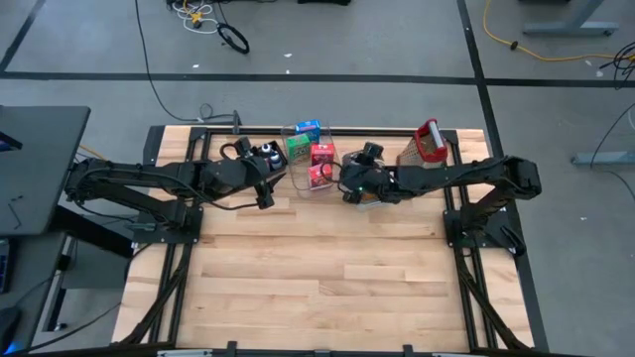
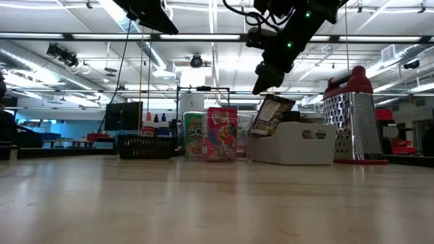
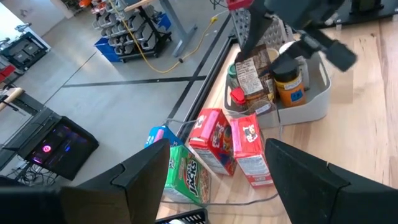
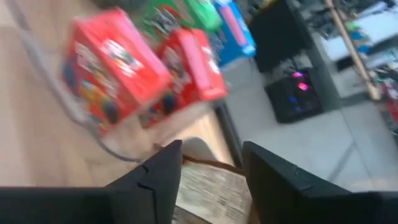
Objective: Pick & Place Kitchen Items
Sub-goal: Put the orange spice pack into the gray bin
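Two red boxes (image 3: pixel 214 140), a green box (image 3: pixel 186 174) and a blue box (image 3: pixel 158 137) stand together in a clear tray (image 1: pixel 298 183) near the table's far edge. To their right, a white bin (image 2: pixel 291 142) holds a brown labelled packet (image 2: pixel 271 115) leaning on its wall, an orange jar (image 3: pixel 289 87) and a red-lidded can (image 3: pixel 236 96). My right gripper (image 2: pixel 264 81) hangs open just above the packet; its fingers frame the packet (image 4: pixel 211 190) in the right wrist view. My left gripper (image 3: pixel 217 186) is open in the air left of the boxes, touching nothing.
A tall metal grater with a red handle (image 2: pixel 356 112) stands right of the bin. A black basket with small bottles (image 2: pixel 142 144) sits left of the boxes, below my left gripper. Bare wooden table (image 1: pixel 317 278) spreads across the near half.
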You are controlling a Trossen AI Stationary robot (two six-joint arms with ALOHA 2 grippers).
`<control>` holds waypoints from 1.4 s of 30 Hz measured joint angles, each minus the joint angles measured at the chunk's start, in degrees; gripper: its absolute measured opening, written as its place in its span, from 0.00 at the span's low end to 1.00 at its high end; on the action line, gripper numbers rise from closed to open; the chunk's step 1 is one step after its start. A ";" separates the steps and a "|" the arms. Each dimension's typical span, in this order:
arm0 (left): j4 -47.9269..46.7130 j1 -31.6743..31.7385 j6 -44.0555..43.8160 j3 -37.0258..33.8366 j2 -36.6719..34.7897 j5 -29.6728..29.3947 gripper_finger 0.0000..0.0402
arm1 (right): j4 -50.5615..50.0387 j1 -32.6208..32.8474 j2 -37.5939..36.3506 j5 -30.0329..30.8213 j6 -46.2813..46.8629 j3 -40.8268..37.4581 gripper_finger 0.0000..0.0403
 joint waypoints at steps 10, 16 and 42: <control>-1.63 -0.02 -1.51 0.00 0.00 5.00 0.67 | -0.89 -1.16 0.07 -10.96 8.59 0.00 0.21; -2.66 -0.02 -1.55 0.00 0.00 7.04 0.67 | -3.38 -1.87 0.82 -14.76 12.60 -0.06 0.03; -2.91 0.00 0.38 0.00 0.00 5.32 0.67 | -3.87 -9.82 9.22 -17.32 15.07 0.00 0.01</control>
